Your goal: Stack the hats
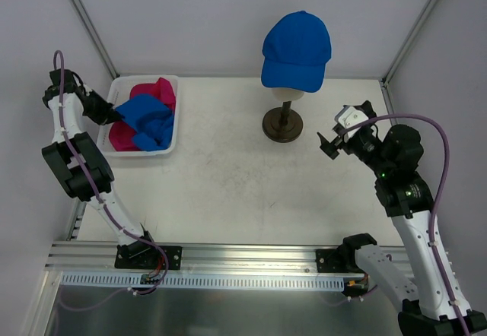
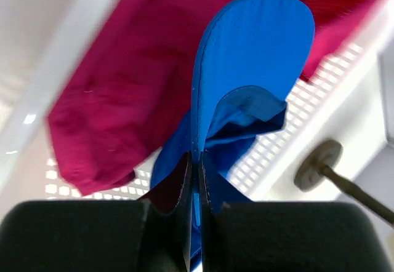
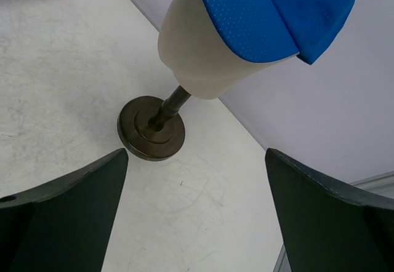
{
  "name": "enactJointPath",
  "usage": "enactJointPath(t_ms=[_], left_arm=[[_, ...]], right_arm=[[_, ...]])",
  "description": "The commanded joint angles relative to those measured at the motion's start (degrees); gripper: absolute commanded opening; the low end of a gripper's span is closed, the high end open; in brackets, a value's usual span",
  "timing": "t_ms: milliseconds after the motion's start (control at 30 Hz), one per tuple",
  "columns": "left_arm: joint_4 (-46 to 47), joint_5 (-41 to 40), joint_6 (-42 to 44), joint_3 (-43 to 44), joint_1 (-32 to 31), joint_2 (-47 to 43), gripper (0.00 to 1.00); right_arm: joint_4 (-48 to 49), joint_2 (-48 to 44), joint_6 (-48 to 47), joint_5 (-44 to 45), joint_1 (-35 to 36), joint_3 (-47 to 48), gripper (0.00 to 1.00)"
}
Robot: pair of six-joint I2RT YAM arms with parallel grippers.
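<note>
Over the basket (image 1: 144,78), left fingers (image 2: 175,189) pinch a blue cap (image 2: 246,56); right fingers (image 3: 61,223) gape near the mannequin (image 3: 191,56).

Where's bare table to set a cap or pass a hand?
Widest bare patch: mid table, bordered by the basket, the mannequin stand and the front rail. Narrower gap between stand and open right hand. Crowded: the basket, holding a pink cap plus the blue cap pinched by the left hand.

First hat (image 1: 296,51) sits on mannequin head (image 3: 197,63) ahead of right gripper (image 1: 329,144); at left gripper (image 1: 114,112), second hat (image 1: 148,119) overlies third hat (image 1: 156,91) in basket (image 1: 144,78).
</note>
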Motion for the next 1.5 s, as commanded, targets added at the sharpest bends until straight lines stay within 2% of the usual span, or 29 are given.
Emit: enactJointPath(t_ms=[0,133,233,333,367,433,467,500,600,667,800,967,1067,1267,1467], left_arm=[[2.4,12.8,3.8,6.1,-1.0,-4.8,0.0],[5.3,22.0,11.4,12.0,-3.1,-11.7,0.0],[7.5,25.8,18.1,15.1,-5.6,-17.9,0.0],[9.4,32.4,29.7,14.1,-10.1,-26.1,0.0],[9.7,34.6,36.7,12.8,-11.8,-30.9,0.0],[10.3,34.7,43.8,7.3,-15.7,-36.3,0.0],[10.6,34.2,49.8,5.0,-20.5,-41.5,0.0],[11.5,30.8,51.9,0.7,-23.4,-44.0,0.0],[12.2,24.9,57.1,-5.0,-34.8,-50.5,0.0],[12.6,17.6,61.3,-6.9,-42.7,-53.6,0.0],[16.9,5.3,62.7,-11.0,-50.1,-56.3,0.0],[26.9,-4.4,65.3,-17.2,-54.0,-59.9,0.0],[29.5,-4.5,68.3,-18.8,-55.9,-60.3,0.0],[30.8,-3.6,66.6,-17.6,-57.3,-59.3,0.0],[30.8,-1.4,62.9,-15.8,-57.8,-59.3,0.0]], right_arm=[[3.4,-1.3,3.4,0.1,0.2,4.0,1.0],[4.7,0.1,9.2,-0.6,0.2,8.8,1.0],[4.7,2.9,16.2,-2.1,0.2,14.4,0.99],[5.3,5.8,23.4,-6.6,0.2,19.4,0.99],[6.2,6.4,25.2,-8.2,0.3,20.4,1.0],[7.2,8.5,29.9,-9.0,0.7,22.8,1.0],[8.0,9.1,30.9,-9.7,1.2,23.4,1.0],[8.6,10.2,31.6,-9.9,1.7,24.0,1.0],[10.7,11.2,33.1,-9.9,5.1,24.9,1.0],[10.8,11.7,32.4,-9.2,9.7,25.4,1.0],[10.3,11.6,30.5,-7.4,17.9,25.2,1.0],[11.2,11.7,27.8,-4.9,25.2,24.2,0.99],[11.7,13.2,25.8,-4.3,27.9,24.9,1.0],[11.5,17.7,15.3,3.9,34.5,26.6,1.0],[10.2,21.9,17.7,9.9,36.3,29.3,1.0]])
